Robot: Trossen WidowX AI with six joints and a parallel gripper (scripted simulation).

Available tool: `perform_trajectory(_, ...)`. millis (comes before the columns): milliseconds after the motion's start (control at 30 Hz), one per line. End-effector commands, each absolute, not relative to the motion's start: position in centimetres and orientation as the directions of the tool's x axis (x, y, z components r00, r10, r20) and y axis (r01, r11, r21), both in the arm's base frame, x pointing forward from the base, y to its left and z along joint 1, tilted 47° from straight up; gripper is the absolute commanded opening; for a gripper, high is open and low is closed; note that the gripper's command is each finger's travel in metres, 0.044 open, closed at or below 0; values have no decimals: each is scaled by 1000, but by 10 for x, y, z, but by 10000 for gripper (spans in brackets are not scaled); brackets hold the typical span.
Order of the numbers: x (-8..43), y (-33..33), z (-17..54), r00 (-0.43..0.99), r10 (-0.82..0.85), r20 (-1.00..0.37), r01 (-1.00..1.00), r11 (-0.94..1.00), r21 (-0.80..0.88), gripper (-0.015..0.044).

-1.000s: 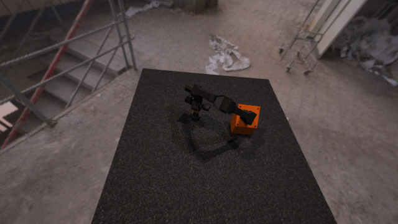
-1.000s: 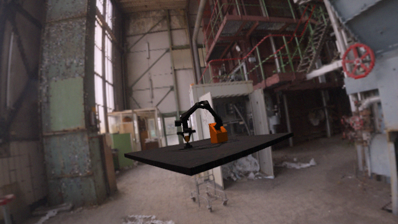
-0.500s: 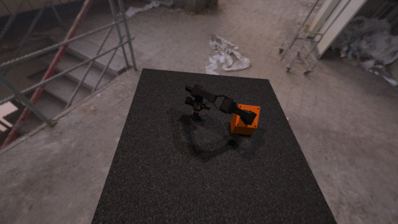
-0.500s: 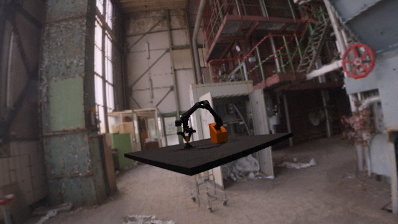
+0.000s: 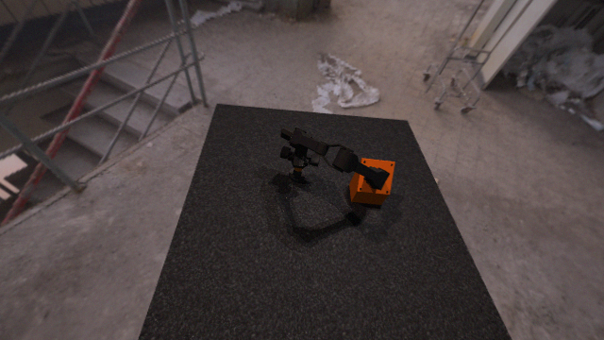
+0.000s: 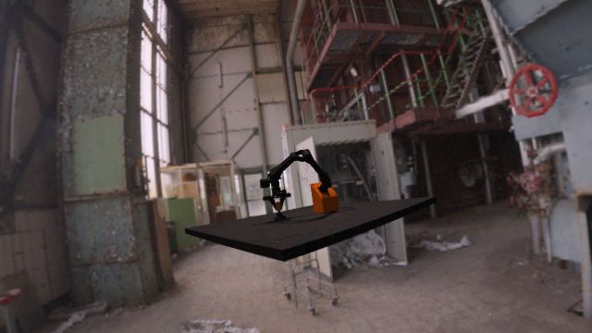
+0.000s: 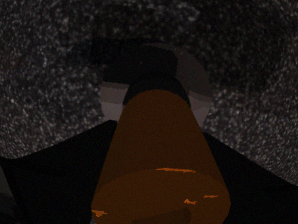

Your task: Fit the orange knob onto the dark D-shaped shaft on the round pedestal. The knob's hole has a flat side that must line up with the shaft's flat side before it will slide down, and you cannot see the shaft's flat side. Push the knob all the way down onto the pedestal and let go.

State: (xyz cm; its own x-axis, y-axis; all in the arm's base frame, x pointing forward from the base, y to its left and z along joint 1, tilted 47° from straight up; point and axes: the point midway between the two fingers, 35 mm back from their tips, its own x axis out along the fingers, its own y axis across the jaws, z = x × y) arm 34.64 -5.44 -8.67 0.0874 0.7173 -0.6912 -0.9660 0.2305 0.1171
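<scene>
Wrist view: hand (image 7: 157, 135) (image 5: 297, 169) (image 6: 277, 201) holds orange knob (image 7: 160, 150) (image 5: 297, 169) (image 6: 277, 206), bottom middle of frame. Round pedestal (image 7: 112, 102) (image 5: 299, 178) (image 6: 279, 216) beyond. Grab done; lining up, pushing down, letting go look left.

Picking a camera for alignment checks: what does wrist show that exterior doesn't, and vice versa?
Wrist only: the pale-and-dark round pedestal's outline beyond the knob's far end.

Exterior only: the arm's full bend, the orange box-shaped base and the black tabletop's edges.

Both: the orange knob gripped between the dark jaws. Neither settles the flat's alignment.
</scene>
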Motion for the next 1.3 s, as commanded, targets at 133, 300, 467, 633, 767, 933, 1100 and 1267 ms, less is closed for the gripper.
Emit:
perform_trajectory(133,348,-53,-87,93,717,-691,-966,233,111,0)
perform_trajectory(300,348,-55,-86,93,716,-691,-966,233,111,0)
perform_trajectory(467,346,-56,-84,93,716,-692,-968,226,104,0)
perform_trajectory(633,344,-56,-85,93,716,-692,-993,119,-10,0)
perform_trajectory(767,343,-56,-87,93,716,-691,-995,91,-39,0)
perform_trajectory(933,344,-56,-87,93,716,-691,-995,91,-39,0)
perform_trajectory(1100,345,-56,-86,93,716,-691,-995,91,-39,0)
perform_trajectory(1267,347,-56,-85,93,716,-691,-995,91,-39,0)
